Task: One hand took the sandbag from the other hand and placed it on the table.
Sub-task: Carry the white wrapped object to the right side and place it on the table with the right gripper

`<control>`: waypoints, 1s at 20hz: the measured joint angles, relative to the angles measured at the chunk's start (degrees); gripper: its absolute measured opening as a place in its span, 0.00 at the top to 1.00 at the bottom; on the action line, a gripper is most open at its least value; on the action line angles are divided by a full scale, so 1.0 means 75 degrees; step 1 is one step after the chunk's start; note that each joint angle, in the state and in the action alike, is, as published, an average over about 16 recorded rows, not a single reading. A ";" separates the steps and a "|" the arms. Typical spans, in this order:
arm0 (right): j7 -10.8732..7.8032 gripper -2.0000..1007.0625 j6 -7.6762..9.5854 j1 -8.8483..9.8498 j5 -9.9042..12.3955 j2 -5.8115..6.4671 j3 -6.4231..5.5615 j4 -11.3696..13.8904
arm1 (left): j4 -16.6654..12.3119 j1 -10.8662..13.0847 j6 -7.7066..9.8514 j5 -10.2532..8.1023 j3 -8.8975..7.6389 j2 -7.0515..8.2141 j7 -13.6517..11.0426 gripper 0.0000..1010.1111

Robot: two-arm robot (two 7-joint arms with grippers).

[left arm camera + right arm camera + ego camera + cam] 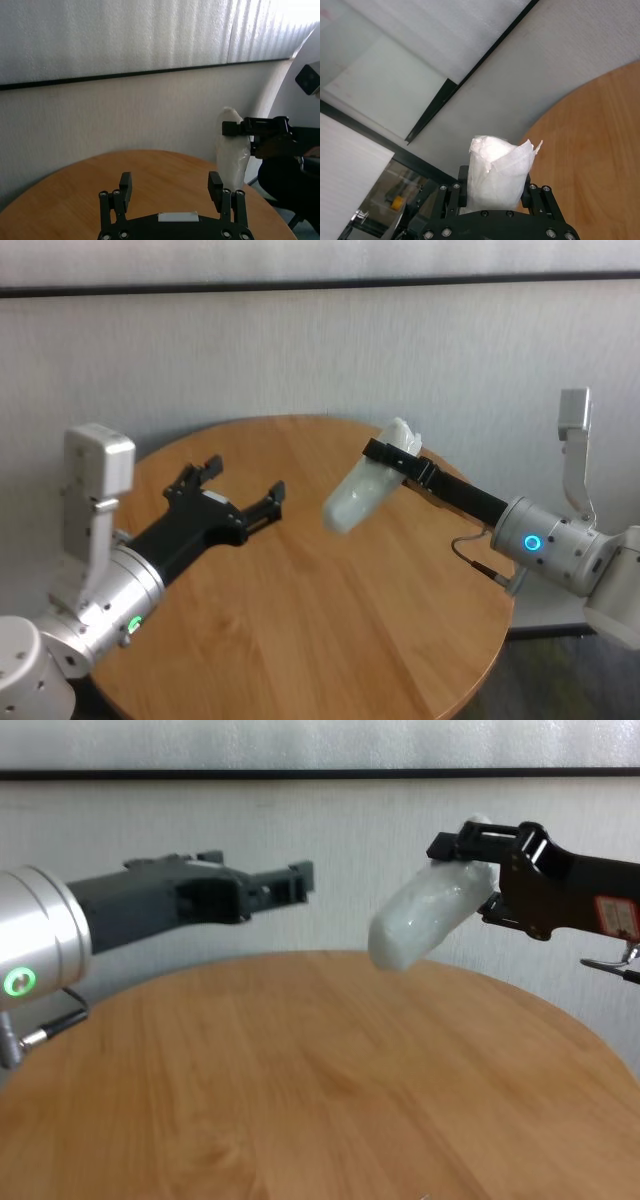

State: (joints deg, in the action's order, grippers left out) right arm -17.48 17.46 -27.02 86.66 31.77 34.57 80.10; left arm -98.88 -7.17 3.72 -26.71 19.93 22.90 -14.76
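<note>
The right gripper (392,452), a black two-finger tool with a red-bordered white sticker on its body and a silver wrist carrying a blue ring light, reaches in over the far right part of the large round table (330,620) with its light-brown wood-grain top. Its fingers are pressed in on the upper end of the small white sandbag (365,490), an elongated lumpy bag of crinkled plastic-like material. The bag hangs slanting down from the grip, its free lower end pointing toward the table's middle and clear of the wood, as the chest view shows (425,915). In the right wrist view the bag's crumpled top (497,172) stands up between the two black fingers.

The left gripper (240,488), a long black two-finger tool on a thick silver cylinder wrist with a green light, hovers above the left part of the table with its fingers spread wide and nothing between them. Its open jaws face the sandbag, with a clear gap between fingertips and bag. From the left wrist view the bag (232,150) appears beyond and to one side of the spread fingers (216,186), held by the other arm's black gripper
</note>
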 joint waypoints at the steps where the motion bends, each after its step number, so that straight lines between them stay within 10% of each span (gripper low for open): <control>1: 0.0020 0.44 -0.0010 -0.0007 0.0004 0.0022 0.0017 0.0004 | -0.0045 0.0017 0.0108 0.0100 0.0022 -0.0011 0.0100 0.01; 10: 0.0180 0.44 -0.0051 -0.0107 -0.0019 0.0235 0.0218 0.0045 | -0.0261 0.0063 0.0771 0.0620 0.0202 -0.0099 0.0520 0.01; 20: 0.0275 0.44 -0.0101 -0.0186 -0.0036 0.0448 0.0387 0.0056 | -0.0253 0.0083 0.0770 0.0617 0.0172 -0.0130 0.0554 0.01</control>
State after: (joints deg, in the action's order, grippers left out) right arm -15.42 16.70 -28.42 86.38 35.13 37.47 80.52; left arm -100.78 -6.55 9.49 -22.09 21.22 21.93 -10.60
